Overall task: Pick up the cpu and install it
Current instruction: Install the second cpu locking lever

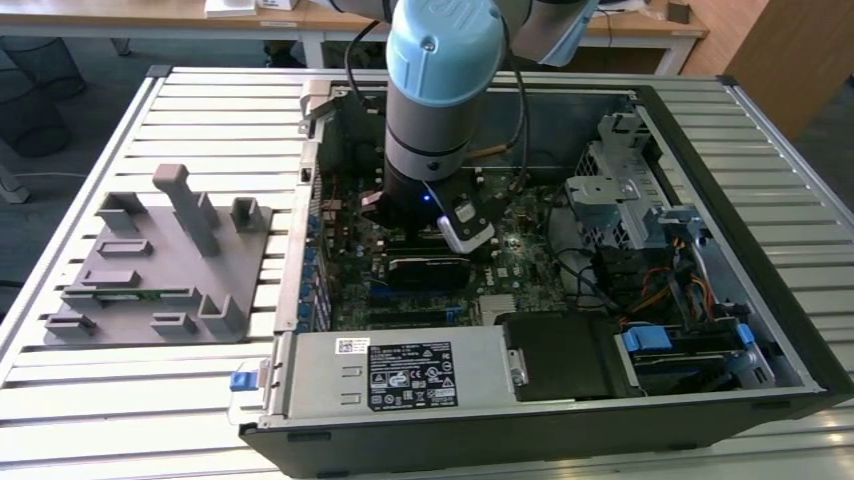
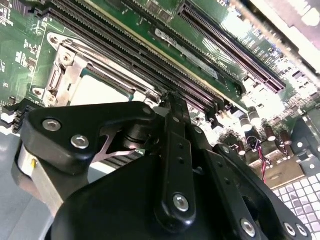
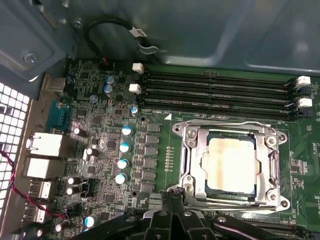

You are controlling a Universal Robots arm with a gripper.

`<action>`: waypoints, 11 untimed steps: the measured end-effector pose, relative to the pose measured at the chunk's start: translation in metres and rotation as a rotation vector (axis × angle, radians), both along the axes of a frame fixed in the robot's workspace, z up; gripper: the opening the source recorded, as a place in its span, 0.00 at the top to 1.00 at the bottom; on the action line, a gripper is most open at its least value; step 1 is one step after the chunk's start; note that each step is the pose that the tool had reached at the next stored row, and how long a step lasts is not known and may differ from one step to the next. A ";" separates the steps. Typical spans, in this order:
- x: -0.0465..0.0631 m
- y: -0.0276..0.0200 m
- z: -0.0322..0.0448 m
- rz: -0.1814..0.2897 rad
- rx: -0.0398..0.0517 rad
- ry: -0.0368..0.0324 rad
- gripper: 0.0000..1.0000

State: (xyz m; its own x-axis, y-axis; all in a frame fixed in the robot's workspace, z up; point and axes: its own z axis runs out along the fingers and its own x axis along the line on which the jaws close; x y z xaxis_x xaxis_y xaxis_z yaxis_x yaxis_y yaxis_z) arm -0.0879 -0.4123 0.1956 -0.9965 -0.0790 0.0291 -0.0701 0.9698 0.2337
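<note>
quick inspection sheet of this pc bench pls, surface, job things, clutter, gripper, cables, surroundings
surface: slatted metal table carrying an open computer case lying on its side.
job's things: cpu lies flat in the socket frame on the green motherboard; its metal top looks discoloured. Empty memory slots run beside the socket.
clutter: grey plastic fixture on the table at the exterior view's left of the case.
grippers: gripper sits low over the motherboard next to the socket; nothing seen in it.
cables: black cable looped at the case wall; red-and-black wires near the rear ports.
surroundings: wooden desks behind the table.
</note>
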 end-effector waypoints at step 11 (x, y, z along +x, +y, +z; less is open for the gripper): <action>0.000 0.0010 -0.0052 0.000 0.0010 -0.0006 0.89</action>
State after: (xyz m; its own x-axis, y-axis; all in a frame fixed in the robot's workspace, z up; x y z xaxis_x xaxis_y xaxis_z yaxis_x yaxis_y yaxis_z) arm -0.0880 -0.4113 0.1904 -0.9965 -0.0789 0.0284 -0.0700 0.9695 0.2347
